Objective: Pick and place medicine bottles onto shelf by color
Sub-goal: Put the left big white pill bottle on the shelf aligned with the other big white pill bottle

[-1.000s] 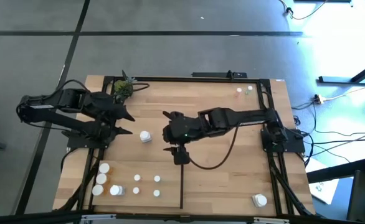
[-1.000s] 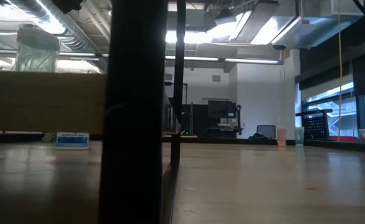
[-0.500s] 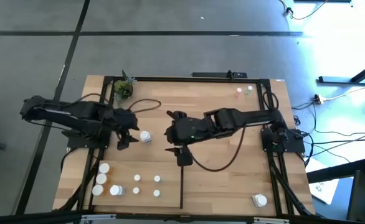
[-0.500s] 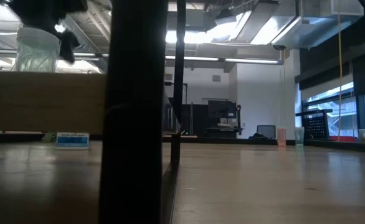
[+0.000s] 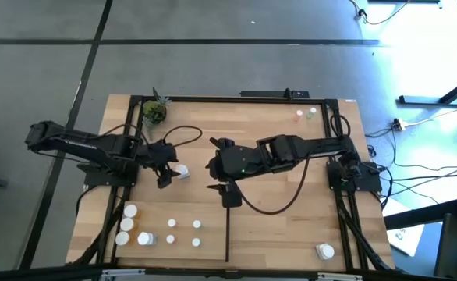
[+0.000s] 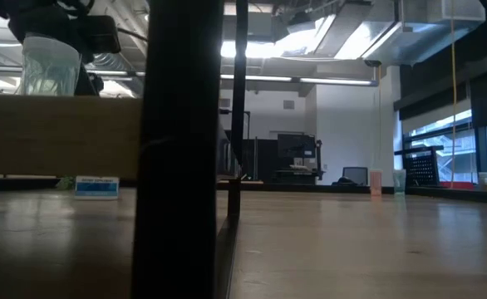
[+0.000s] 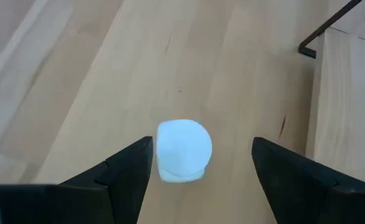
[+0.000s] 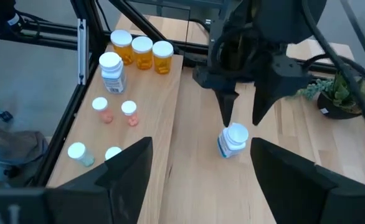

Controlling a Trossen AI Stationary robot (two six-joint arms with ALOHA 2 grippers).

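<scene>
The white-capped bottle [image 8: 233, 140] is showing a white body with a blue label. Three bottles [image 8: 142, 51] are glowing amber, and two tiny ones [image 8: 116, 112] are looking possibly pinkish.

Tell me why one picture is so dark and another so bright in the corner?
Low view: a black post right in front blocks it, with bright ceiling lights behind. High view: glare washes out the floor at the top right corner.
</scene>
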